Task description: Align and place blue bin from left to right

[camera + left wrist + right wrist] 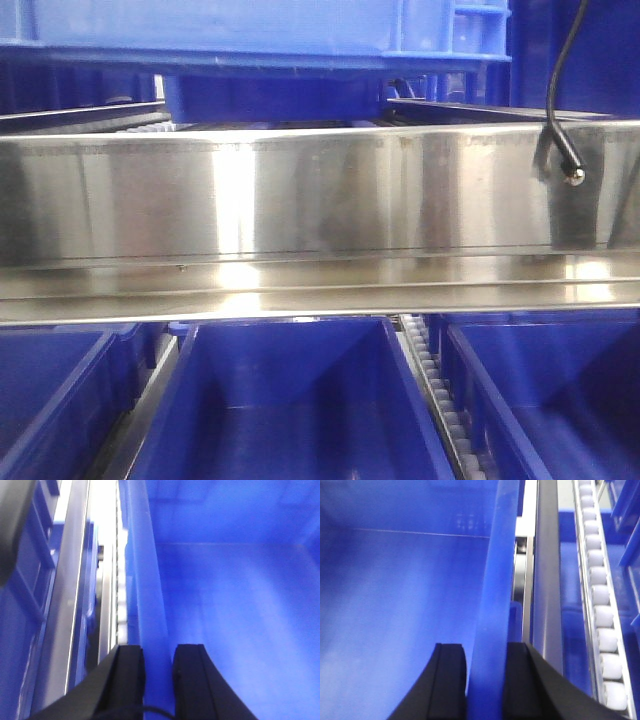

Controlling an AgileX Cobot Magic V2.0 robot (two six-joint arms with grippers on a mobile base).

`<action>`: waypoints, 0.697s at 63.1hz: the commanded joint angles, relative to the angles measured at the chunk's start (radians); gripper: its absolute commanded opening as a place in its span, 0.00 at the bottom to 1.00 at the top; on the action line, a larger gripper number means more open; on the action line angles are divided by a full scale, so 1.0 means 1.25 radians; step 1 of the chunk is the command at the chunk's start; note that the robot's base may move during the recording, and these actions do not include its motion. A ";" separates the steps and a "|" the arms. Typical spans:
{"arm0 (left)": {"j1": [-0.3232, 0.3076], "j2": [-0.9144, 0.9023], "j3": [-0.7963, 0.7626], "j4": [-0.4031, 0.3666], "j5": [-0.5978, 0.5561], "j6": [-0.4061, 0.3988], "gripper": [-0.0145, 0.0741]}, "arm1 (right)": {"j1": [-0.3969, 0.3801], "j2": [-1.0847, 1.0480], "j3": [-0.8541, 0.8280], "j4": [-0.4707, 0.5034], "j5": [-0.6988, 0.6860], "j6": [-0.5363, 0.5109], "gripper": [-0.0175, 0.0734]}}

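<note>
The blue bin (220, 30) is moulded plastic, smooth and slightly glossy inside, with a thick rounded rim and raised vertical ribs showing at its right corner in the front view. There it sits at the top of the picture, above and behind a brushed stainless steel beam (320, 200). Its visible side runs left to right, parallel to that beam and level. Its two side walls run straight away from the wrist cameras, but which side is the longer one cannot be told. The left gripper (159, 652) straddles the bin's left wall, with one black finger (127, 680) outside and the other inside, both pressed against the rim. The right gripper (484, 650) clamps the opposite wall in the same way, its black fingers (447, 680) flat-faced and matte. Just outside the left wall lies a bright metal rail (70, 605). Outside the right wall stand a grey metal strip (547, 580) and, beyond it, a track of small white rollers (600, 610). Below the steel beam are three open blue crates (290, 400) with sloping inner walls, side by side. A thin black cable (560, 100) hangs down over the beam at the right.
</note>
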 commanded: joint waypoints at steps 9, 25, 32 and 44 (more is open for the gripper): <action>0.001 -0.025 -0.021 0.003 -0.043 0.000 0.15 | -0.001 -0.029 -0.011 -0.023 -0.078 -0.015 0.12; 0.001 -0.025 -0.021 0.009 -0.043 0.000 0.15 | -0.001 -0.029 -0.011 -0.023 -0.080 -0.015 0.12; 0.001 -0.025 -0.021 0.009 -0.043 0.000 0.15 | -0.001 -0.029 -0.011 -0.023 -0.080 -0.015 0.12; 0.001 -0.025 -0.021 0.009 -0.043 0.000 0.15 | -0.001 -0.029 -0.011 -0.023 -0.080 -0.015 0.12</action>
